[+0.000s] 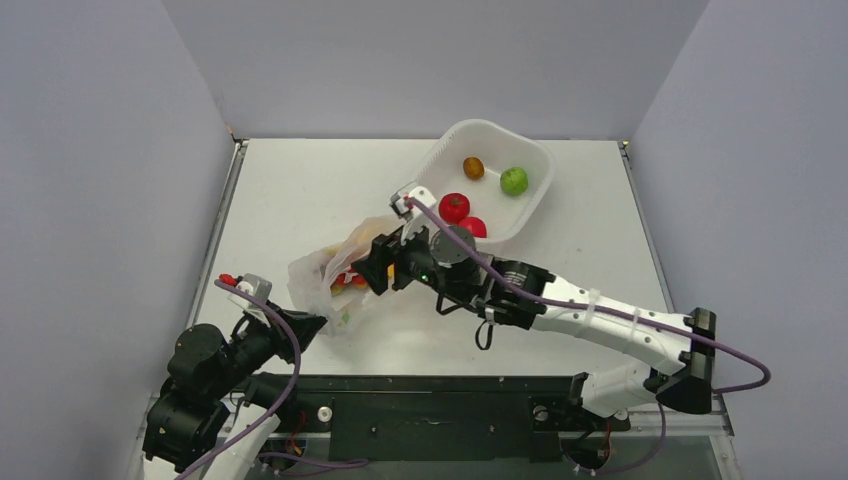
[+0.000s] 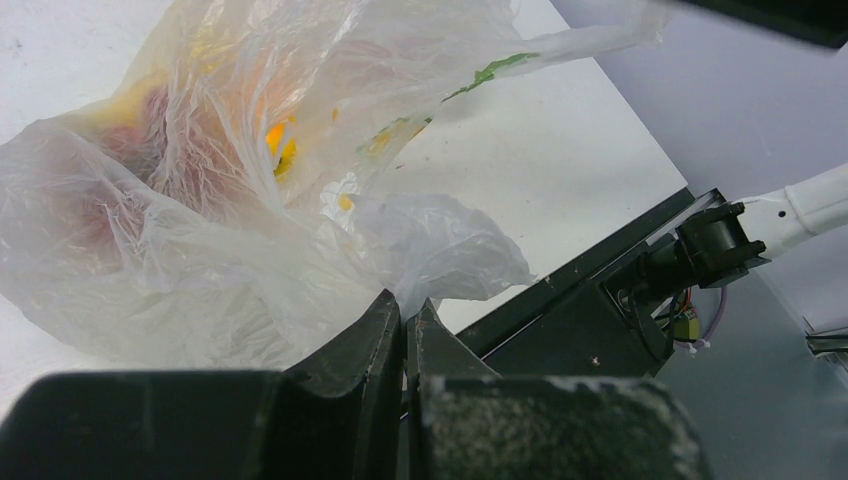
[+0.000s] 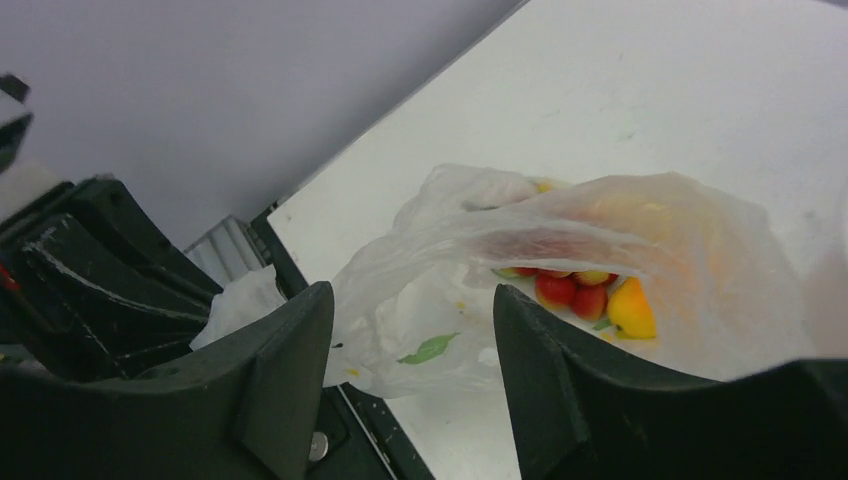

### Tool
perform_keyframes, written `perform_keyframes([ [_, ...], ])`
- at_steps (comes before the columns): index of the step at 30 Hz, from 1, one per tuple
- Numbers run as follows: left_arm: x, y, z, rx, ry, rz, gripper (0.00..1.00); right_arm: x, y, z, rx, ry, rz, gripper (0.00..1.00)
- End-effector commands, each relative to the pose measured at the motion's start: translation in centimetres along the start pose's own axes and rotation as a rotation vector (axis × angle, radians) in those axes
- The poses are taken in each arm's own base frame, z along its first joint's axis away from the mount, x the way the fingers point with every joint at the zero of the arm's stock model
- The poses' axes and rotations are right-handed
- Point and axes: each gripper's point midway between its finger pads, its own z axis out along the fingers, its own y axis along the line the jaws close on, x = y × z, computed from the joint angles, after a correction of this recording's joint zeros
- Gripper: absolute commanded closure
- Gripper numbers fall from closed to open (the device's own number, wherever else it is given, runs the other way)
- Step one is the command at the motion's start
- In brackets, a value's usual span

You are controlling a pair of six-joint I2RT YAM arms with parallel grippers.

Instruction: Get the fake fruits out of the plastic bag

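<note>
The plastic bag (image 1: 322, 278) lies crumpled left of the table's middle, its mouth facing right. Inside it show small red-and-yellow fruits (image 3: 570, 290) and an orange-yellow fruit (image 3: 632, 308); through the film they are only coloured blurs (image 2: 275, 145). My left gripper (image 1: 308, 322) is shut on the bag's near corner, and thin film runs in between the fingertips (image 2: 408, 305). My right gripper (image 1: 375, 265) hovers at the bag's mouth (image 3: 600, 215), open (image 3: 412, 292), with nothing between its fingers. Two red round fruits (image 1: 454, 207) lie in the white tub.
A white rigid tub (image 1: 487, 130) stands tilted at the back right, also holding a green apple (image 1: 514, 181) and a small brown fruit (image 1: 473, 167). The black base rail (image 1: 430, 405) runs along the near edge. Grey walls close in both sides.
</note>
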Motion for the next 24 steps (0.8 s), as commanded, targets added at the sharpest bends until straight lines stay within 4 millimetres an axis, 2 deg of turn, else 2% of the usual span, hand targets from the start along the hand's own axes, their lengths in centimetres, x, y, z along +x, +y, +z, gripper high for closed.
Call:
perform_keyframes([
  [1,-0.7,-0.4,0.2,0.022,-0.021,0.024,1.00,4.4,2.9,2.8,-0.079,0.085,0.038,0.49],
  [2,-0.7,-0.4,0.1,0.022,-0.026,0.025,1.00,6.0,3.1,3.4,-0.074,0.116,0.029,0.53],
  [6,-0.8,-0.3,0.0,0.018,-0.032,0.026,1.00,9.5,2.7,4.8,-0.040,0.180,-0.006,0.61],
  [10,-0.8,-0.4,-0.1,0.019,-0.037,0.027,1.00,12.5,1.4,6.3,0.004,0.201,-0.033,0.63],
  [14,-0.8,-0.3,-0.1,0.016,-0.039,0.027,1.00,13.9,-0.6,7.7,0.099,0.194,-0.064,0.62],
  [17,-0.8,-0.4,-0.1,0.018,-0.038,0.026,1.00,13.9,-2.0,8.7,0.169,0.183,-0.076,0.62],
  [24,-0.8,-0.4,-0.1,0.019,-0.037,0.027,1.00,15.5,-4.1,11.1,0.225,0.214,-0.137,0.56],
])
